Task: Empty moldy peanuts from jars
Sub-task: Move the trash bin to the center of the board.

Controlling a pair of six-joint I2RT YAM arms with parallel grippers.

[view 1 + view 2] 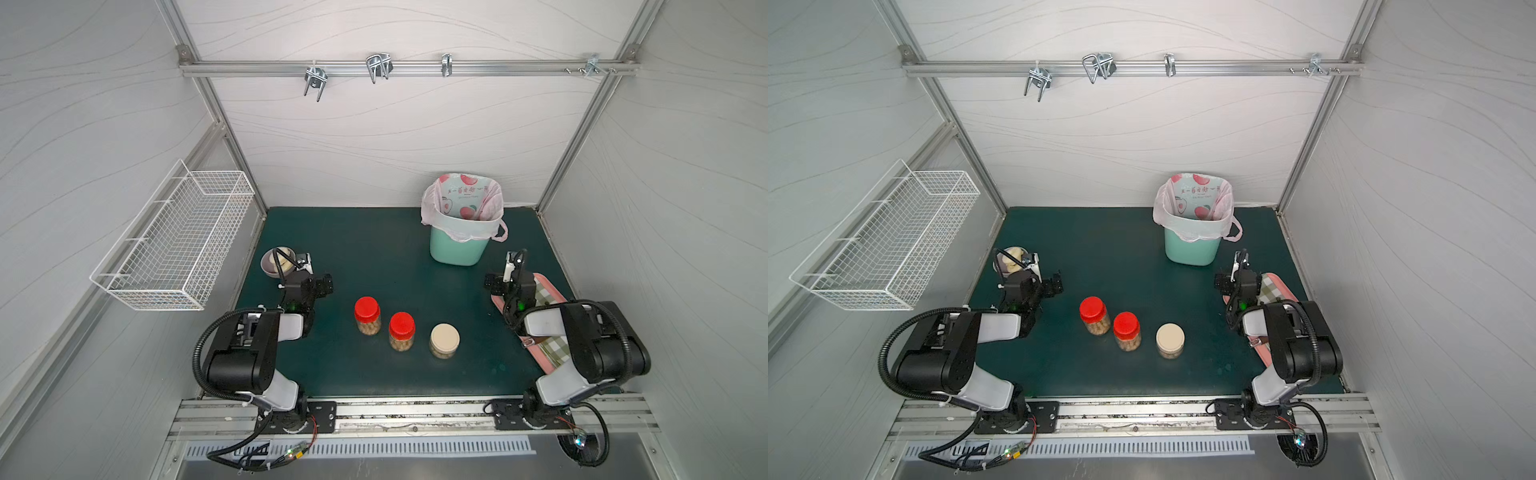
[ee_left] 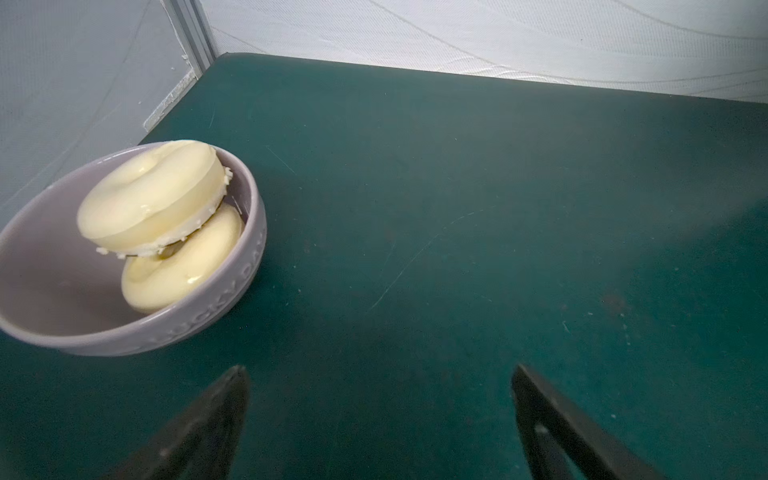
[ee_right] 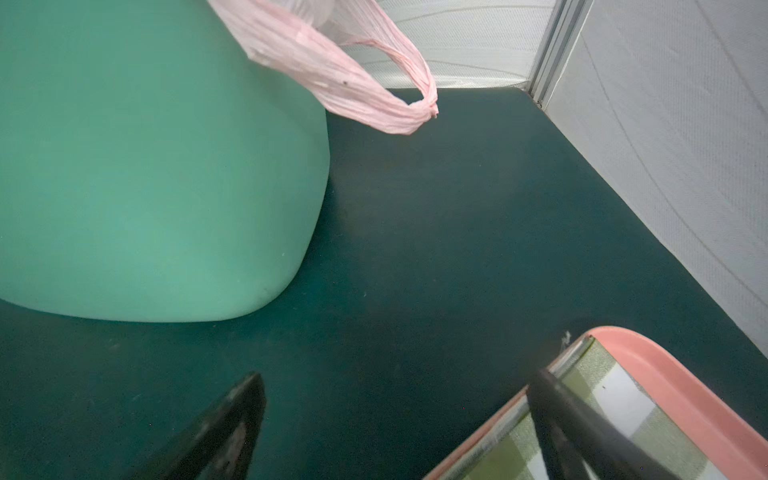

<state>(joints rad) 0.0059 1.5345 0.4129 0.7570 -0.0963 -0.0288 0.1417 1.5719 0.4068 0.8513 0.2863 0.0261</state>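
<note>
Three clear jars stand upright in a row at the middle of the green mat in both top views. Two are taller with red lids (image 1: 367, 309) (image 1: 402, 324), and one is squat with a beige lid (image 1: 444, 337). All lids are on. Tan moldy peanuts (image 1: 368, 329) show through the jar walls. My left gripper (image 2: 378, 370) is open over bare mat, left of the jars and beside a bowl. My right gripper (image 3: 399, 376) is open too, to the right of the jars, with one finger (image 3: 557, 399) over a tray's corner. Neither holds anything.
A mint-green bin (image 1: 455, 249) (image 3: 145, 166) lined with a pink bag (image 3: 353, 83) stands at the back right. A grey bowl (image 2: 249, 232) with two pale ring pastries (image 2: 153, 195) sits at the left. A pink tray (image 3: 673, 374) with a checked cloth lies at the right. A wire basket (image 1: 174, 245) hangs on the left wall.
</note>
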